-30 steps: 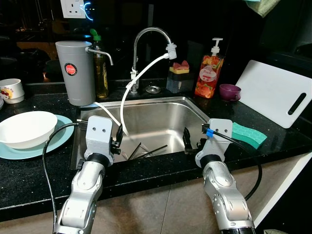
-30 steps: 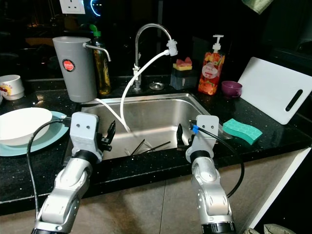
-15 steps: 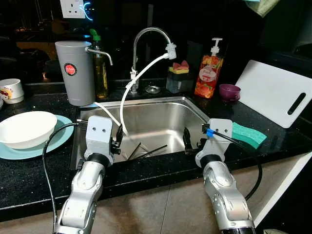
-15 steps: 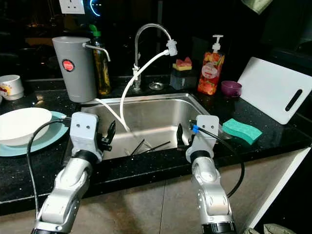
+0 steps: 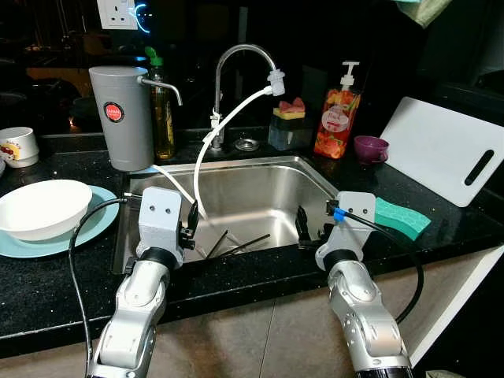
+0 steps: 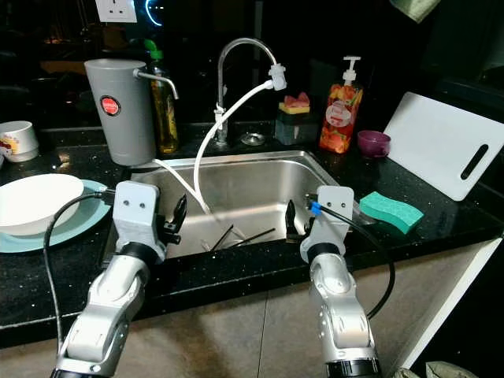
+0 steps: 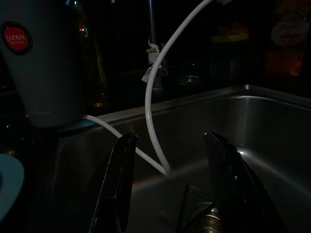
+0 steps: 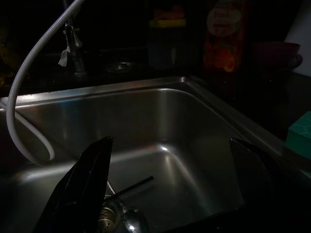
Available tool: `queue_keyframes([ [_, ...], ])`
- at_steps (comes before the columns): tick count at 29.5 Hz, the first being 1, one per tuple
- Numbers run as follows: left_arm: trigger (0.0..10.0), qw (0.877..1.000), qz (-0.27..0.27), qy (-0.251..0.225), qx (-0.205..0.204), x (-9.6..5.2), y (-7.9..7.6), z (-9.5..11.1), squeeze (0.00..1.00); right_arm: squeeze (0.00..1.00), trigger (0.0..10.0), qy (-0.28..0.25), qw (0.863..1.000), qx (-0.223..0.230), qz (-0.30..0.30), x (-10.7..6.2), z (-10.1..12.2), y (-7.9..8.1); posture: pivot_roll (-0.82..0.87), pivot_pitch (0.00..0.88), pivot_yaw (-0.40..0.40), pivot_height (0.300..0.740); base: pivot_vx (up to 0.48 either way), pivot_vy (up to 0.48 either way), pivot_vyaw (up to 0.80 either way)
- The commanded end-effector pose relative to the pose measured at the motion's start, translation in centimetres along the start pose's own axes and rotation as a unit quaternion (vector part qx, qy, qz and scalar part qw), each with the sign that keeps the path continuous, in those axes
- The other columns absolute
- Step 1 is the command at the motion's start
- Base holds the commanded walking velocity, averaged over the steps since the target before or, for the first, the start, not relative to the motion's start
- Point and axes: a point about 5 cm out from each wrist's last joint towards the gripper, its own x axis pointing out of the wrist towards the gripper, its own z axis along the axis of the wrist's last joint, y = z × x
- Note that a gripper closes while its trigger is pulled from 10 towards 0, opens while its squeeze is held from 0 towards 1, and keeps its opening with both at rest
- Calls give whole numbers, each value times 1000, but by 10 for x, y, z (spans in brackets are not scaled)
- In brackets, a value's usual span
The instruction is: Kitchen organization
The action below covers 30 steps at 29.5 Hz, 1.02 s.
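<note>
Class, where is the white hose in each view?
Left eye view: white hose curves from the tap into the sink.
Right eye view: the same curve.
Left wrist view: drops into the basin.
Right wrist view: loops at the sink's edge.
Shared landmark: the sink.

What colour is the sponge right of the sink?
Green sponge, clearest in the left eye view.

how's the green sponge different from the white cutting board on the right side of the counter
The sponge is teal green, small and thick; the cutting board is white, far larger and thin. The sponge lies flat near the counter's front edge; the board stands tilted further back and has a slot handle. Both sit on the black counter, right of the sink.
</note>
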Motion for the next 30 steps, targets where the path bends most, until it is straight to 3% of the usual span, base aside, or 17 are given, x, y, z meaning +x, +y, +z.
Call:
queue_keyframes([
  [1, 10000, 1000, 0, 3, 3, 1, -2, -2, 0, 0, 10000, -2, 1000, -2, -3, 1, 1, -2, 87, 39, -76, 740, 0, 0, 0],
  [30, 10000, 1000, 3, 2, 2, 1, -2, -1, 0, 0, 10000, -5, 1000, -3, -1, 2, 2, -2, 86, 35, -79, 740, 0, 0, 0],
])
